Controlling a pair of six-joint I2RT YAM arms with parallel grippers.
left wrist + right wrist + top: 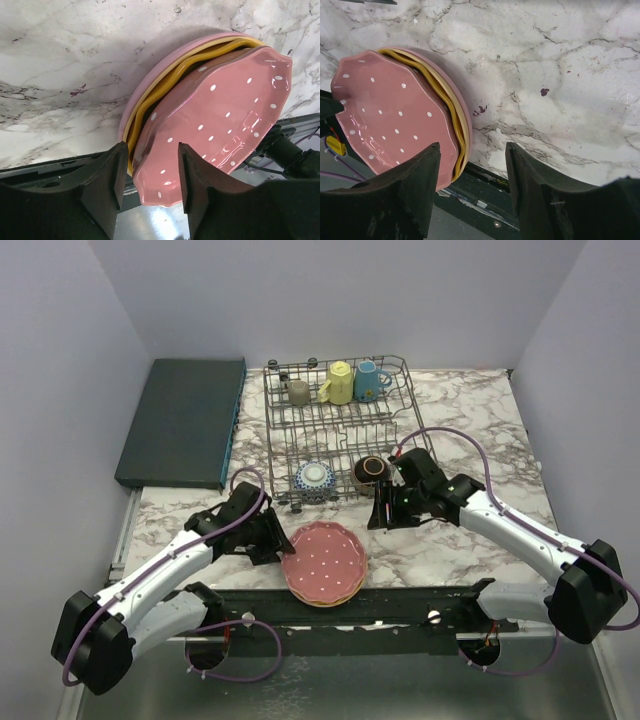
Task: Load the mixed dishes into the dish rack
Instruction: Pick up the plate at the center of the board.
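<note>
Overhead, far left, a dark teal slab lying flat on the marble table; next, low and left of centre, the left gripper, jaws roughly half apart and set astride the left rim of the plate stack; impossible to tell pinching from mere straddling. Centre, at the table's near edge, the stack of dotted plates, not yet loaded, well short of the dish rack. Behind the stack, the dish rack, holding along its far side an olive-grey mug, a yellow mug and a blue mug; at its near side, a blue bowl and a brown bowl. Right of the stack, the right gripper, jaws wide and empty, pointing down at the marble just beside the stack's right rim.

Likely trouble: a pinch catching the orange plate along with the pink one, dragging or tipping the stack toward the table's edge; a glossy scalloped rim slipping from a shallow hold; later, a knock against the bowls at the rack's near side.

Hard to make out: the number of plates in the stack, only rims showing; contact at the left pads, masked by their own dark bulk; the bottom of both wrist views, blocked by the gripper bodies.
</note>
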